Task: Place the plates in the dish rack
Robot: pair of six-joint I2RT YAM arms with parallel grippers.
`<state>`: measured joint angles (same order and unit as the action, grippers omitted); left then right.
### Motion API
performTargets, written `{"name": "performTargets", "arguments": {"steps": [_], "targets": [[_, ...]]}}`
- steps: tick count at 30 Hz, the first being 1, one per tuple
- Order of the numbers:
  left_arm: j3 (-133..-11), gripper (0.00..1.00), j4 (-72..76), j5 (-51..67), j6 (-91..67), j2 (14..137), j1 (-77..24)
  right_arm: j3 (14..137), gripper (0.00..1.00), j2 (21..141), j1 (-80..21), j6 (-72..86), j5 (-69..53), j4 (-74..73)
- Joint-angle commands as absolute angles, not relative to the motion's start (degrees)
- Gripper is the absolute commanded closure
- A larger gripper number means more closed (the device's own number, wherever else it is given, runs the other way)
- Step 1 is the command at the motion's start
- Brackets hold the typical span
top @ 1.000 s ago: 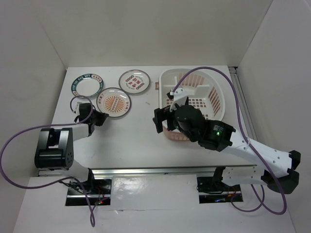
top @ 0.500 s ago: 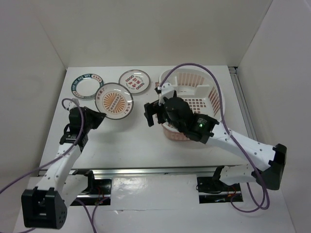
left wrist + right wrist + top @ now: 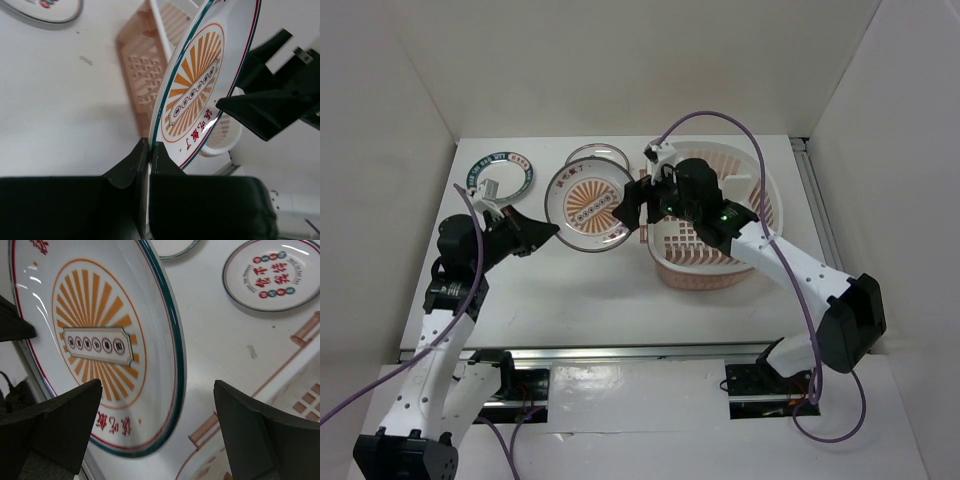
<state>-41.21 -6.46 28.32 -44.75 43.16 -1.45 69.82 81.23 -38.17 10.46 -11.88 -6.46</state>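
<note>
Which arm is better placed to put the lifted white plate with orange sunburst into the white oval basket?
Right. The right gripper is open beside the white oval plastic dish rack, straddling the rim of the orange sunburst plate. The left gripper pinches the opposite rim, farther from the rack.

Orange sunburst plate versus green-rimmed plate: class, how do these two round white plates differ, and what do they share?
The orange sunburst plate has rays across its middle; the green-rimmed plate has a plain middle inside a dark band. The orange sunburst plate is held off the table, tilted, pinched at its edge by the left gripper; the green-rimmed plate lies flat on the table. Both are round and white.
</note>
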Motion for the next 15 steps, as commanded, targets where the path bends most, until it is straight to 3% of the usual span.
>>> {"name": "performTargets", "arguments": {"steps": [1,3,4,7,9,12,13,15], "targets": [[-42.89,1.0,1.05,38.05,-44.47,42.54,-1.67,71.37,0.0,82.79,-38.58,10.81,-19.85,0.52],[-41.4,1.0,4.82,42.09,-45.87,43.15,-1.67,71.37,0.06,83.67,-38.58,12.04,-21.53,1.23],[-40.87,1.0,5.97,42.88,-46.49,43.85,-1.67,70.85,0.23,84.19,-38.58,12.65,-21.53,2.01],[-40.34,1.0,6.86,43.25,-47.02,44.38,-1.67,70.84,0.49,84.2,-38.58,13.18,-22.06,2.64],[-40.34,1.0,6.86,42.46,-47.02,44.91,-1.67,70.84,0.78,82.98,-38.58,14.23,-20.75,2.64],[-40.34,1.0,6.15,41.67,-46.41,45.52,-1.67,70.84,0.87,81.83,-38.58,14.24,-20.13,2.03],[-39.65,1.0,6.15,41.66,-46.41,45.53,-1.67,70.84,0.97,81.22,-38.06,14.24,-20.13,2.02],[-39.03,1.0,6.15,41.04,-46.4,46.23,-1.67,70.84,0.99,80.51,-38.06,14.85,-19.17,1.41]]}}
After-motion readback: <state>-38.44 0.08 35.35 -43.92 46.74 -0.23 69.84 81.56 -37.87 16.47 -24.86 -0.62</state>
